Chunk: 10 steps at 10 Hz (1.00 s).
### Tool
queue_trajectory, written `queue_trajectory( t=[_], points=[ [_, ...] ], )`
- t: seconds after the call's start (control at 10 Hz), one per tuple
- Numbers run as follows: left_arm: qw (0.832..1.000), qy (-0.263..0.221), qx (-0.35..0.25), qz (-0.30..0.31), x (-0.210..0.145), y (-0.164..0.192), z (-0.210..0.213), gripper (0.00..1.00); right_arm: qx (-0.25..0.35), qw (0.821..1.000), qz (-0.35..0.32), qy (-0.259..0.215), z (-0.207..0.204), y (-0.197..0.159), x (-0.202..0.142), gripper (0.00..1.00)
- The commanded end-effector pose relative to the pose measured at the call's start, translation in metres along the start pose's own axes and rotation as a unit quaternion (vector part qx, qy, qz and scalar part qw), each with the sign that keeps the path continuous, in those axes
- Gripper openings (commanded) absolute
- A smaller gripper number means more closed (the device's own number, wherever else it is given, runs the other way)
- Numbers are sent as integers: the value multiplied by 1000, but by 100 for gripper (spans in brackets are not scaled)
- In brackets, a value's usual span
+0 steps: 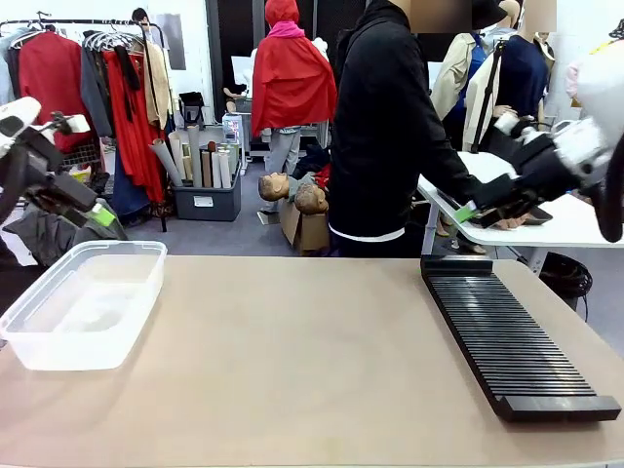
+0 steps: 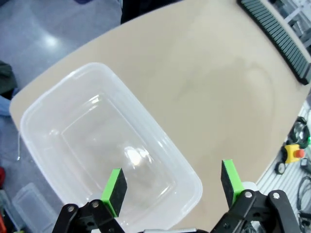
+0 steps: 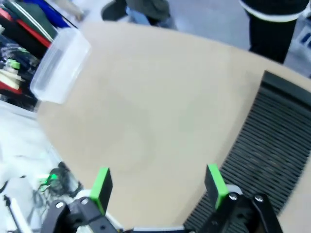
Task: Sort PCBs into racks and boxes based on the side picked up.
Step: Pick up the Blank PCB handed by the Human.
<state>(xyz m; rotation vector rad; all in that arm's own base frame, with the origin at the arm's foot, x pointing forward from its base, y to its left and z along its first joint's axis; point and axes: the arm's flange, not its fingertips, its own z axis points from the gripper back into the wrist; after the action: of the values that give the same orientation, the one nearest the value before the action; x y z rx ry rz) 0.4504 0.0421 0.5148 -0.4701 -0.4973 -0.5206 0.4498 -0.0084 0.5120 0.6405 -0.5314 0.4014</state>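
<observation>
PCBs are what we are here to sort, yet we cannot tell where they are at this moment. Neither the box [image 1: 68, 353] nor the rack [image 1: 507, 336] holds one, and the counter [image 1: 292, 361] between them is bare.

We judge such boards to be light, thin and stiff, with faces that scratch easily and parts that could snap off. We would pinch one by two opposite edges and keep the pads off the faces. Lying flat, a board gives little edge to catch, so a handover from the person [image 1: 385, 127] would suit us better.

We count one clear box at our left, one black slotted rack at our right, one person at the far side, and two arms. Our left end effector [image 2: 173, 180] hangs above the box with its fingers spread wide and nothing between them. Our right end effector [image 3: 159, 184] is raised near the rack's edge, equally wide and empty.
</observation>
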Motion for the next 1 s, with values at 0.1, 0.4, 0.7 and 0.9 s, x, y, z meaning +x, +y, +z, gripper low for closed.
queue_trajectory(
  t=[0.1,0.4,0.7,0.9],
  points=[
    [997,-58,-47,27,-16,16,23,100,67,995,-20,-68,45,-36,-22,100],
    [993,-101,-55,42,-31,31,41,100,85,990,-33,-112,78,-51,-45,100],
    [993,-97,-45,40,-30,33,40,100,81,987,-6,-137,83,-52,-48,100],
    [992,-98,-45,61,-33,35,47,100,82,989,-51,-109,92,-58,-48,100]
  ],
)
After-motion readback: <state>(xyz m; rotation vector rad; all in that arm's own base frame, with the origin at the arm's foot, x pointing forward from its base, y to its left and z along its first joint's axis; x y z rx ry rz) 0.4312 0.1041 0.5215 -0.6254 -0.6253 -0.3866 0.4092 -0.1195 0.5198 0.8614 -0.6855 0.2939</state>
